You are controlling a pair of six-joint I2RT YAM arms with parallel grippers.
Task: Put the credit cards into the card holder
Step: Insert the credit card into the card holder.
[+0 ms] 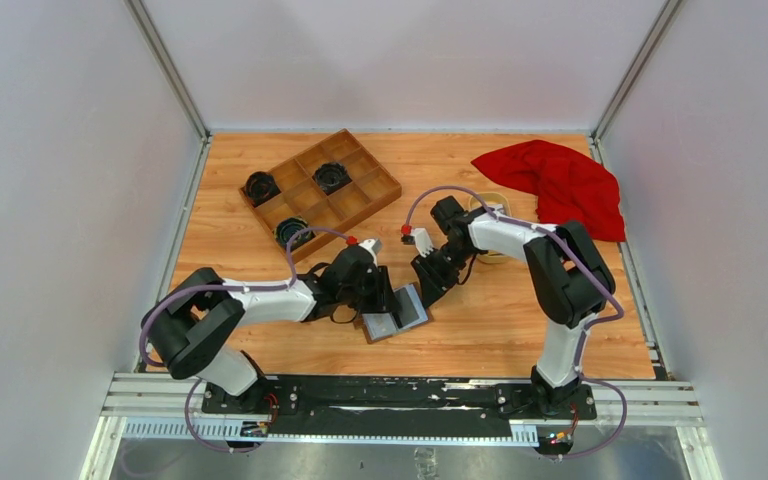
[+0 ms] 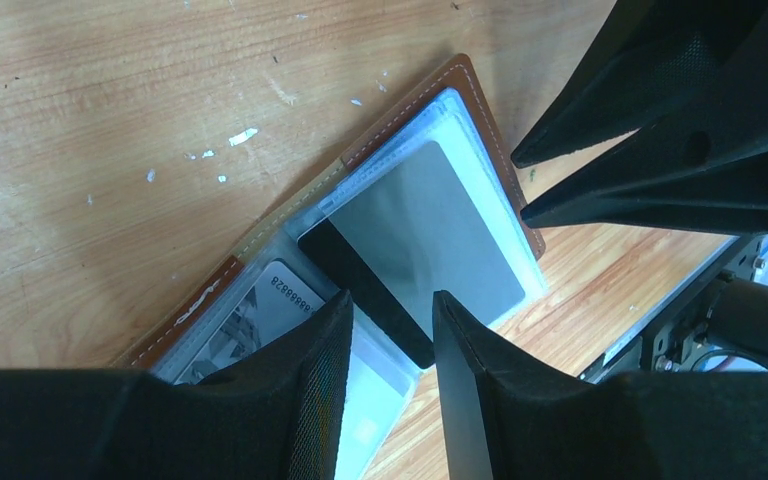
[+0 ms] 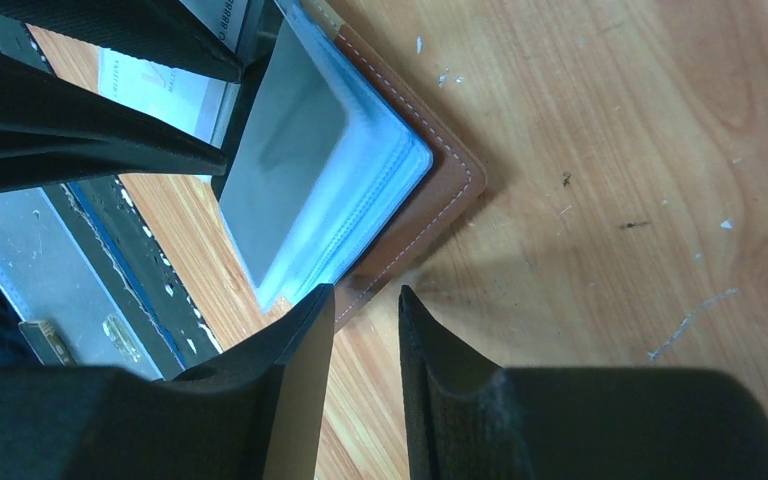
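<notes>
- The card holder (image 1: 410, 310) lies spread open and flat on the table (image 1: 520, 330), towards the near edge, right between the two arms.
- Look at the grey card (image 2: 430, 235), dark stripe along one end: it sits on the clear pockets of the holder's right-hand half, slightly askew.
- A printed card (image 2: 260, 315) with digits on it shows in the other half, under the plastic.
- The left gripper (image 2: 392, 300) hangs just over the grey card's striped end, its jaws partly apart. The card's corner shows in the gap, and nothing looks clamped.
- The right gripper (image 3: 366, 292) is at the holder's brown stitched edge, jaws a narrow slit apart with bare wood showing between them. It has hold of nothing.
- Further back are a wooden compartment tray (image 1: 360, 200) on the left and a red cloth (image 1: 560, 180) bunched in the far right corner.
</notes>
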